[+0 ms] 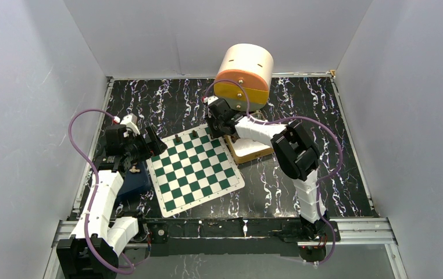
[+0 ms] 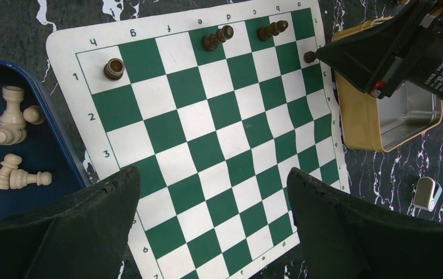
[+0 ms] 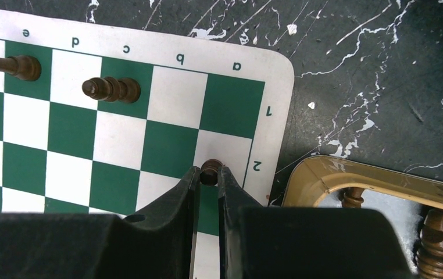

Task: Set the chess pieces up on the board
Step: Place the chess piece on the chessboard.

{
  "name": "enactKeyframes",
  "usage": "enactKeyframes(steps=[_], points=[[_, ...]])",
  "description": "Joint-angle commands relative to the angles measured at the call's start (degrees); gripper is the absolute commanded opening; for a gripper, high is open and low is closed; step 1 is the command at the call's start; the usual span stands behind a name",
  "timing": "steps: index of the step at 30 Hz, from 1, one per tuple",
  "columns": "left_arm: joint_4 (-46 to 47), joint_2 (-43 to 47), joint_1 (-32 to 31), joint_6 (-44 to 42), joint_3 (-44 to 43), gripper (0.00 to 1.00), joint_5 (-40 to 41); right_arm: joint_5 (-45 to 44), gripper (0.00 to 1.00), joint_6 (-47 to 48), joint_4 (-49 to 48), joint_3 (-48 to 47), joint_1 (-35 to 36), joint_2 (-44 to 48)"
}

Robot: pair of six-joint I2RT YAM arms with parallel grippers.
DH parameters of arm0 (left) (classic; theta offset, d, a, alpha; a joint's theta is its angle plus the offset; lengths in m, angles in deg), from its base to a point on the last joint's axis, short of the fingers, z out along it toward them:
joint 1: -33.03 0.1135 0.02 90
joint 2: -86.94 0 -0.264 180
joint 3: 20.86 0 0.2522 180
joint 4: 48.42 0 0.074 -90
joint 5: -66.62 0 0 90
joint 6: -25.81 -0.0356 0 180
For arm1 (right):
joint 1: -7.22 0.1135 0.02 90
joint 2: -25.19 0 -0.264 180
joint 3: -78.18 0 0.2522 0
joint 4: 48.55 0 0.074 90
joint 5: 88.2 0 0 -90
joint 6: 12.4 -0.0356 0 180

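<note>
**A:** The right gripper is down at the corner of the board, fingers pinched tight on a small dark pawn; the pawn sits at the a2 square, right by the white border.

**B:** And the left gripper?

**A:** Jaws spread wide, holding nothing, hovering above the left edge of the board; idle, by the look of it.

**B:** So what's the score?

**A:** Early days, I'd say; three dark pieces stand on the first rank: a rook on h1, a tall piece on e1, and a second tall piece on c1 (king, queen or bishop, I cannot tell from this angle); the pawn would make four.

**B:** Plenty left, then.

**A:** Plenty; more brown chessmen lie in the tan tin just beside that corner; the cream pieces lie in the blue tray at the opposite side, none of them on a square; every other square is bare.

**B:** Is the pawn's base down on the mat?

**A:** Hidden between the fingers; I cannot say.
</note>
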Motion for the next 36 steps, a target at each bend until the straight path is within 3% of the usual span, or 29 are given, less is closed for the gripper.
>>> enactKeyframes(steps=[1,10,27,36], points=[[-0.81,0.93,-0.07,-0.51,-0.66,0.93,0.50,-0.95,0.23,0.13,-2.44,-1.96,0.50,-0.91],[-0.78,1.11,-0.07,-0.43,-0.67,0.93,0.45,-2.33,0.25,1.20,-2.40,-2.03,0.84,-0.65],[-1.03,1.68,-0.09,-0.43,-0.66,0.93,1.09,0.42,0.46,1.75,1.29,-4.42,0.97,3.18],[-1.56,2.84,-0.04,-0.43,-1.09,0.94,2.50,1.96,0.47,4.60,2.09,-2.56,-0.20,9.62]])
